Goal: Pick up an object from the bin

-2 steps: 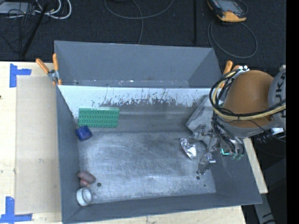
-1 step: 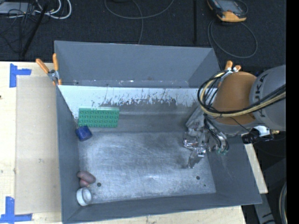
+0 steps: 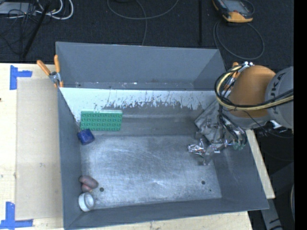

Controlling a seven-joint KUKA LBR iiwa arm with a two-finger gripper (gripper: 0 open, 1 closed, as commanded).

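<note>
Gripper [image 3: 205, 151]: positioned low at the right side of the bin [image 3: 144, 66], over bare floor close to the right wall. Whether it is open or closed, and whether it has hold of anything, cannot be told; the metal parts at its tip merge with the grey floor.

Arm [image 3: 283, 97]: enters from the right over the rim. Its wrist carries a rounded orange cover [image 3: 252, 87] with looped cables [image 3: 225, 83] beside it.

Four loose things, all on the left side and well apart from the gripper:
- Green studded plate [image 3: 101, 120]: a flat plastic rectangle at the back left, at the foot of the rear wall. Its long axis runs left to right, parallel to that wall, with the studded face up.
- Blue block [image 3: 86, 137]: small and squat, just beside the plate's lower left corner. Whether the two touch cannot be told.
- Pinkish-brown lump [image 3: 88, 181]: rounded and oblong, near the front left corner. Its long axis is roughly left to right, tilted slightly.
- White round thing [image 3: 86, 201]: disc-like, just in front of the lump and close against the left wall.

Obstructions: the open floor between the gripper and the four things is bare. The left wall stands close beside the block, lump and disc.

Surfaces: the bin is dull grey sheet metal. The floor is scuffed pale, and the rear wall is streaked with vertical scratch marks.
</note>
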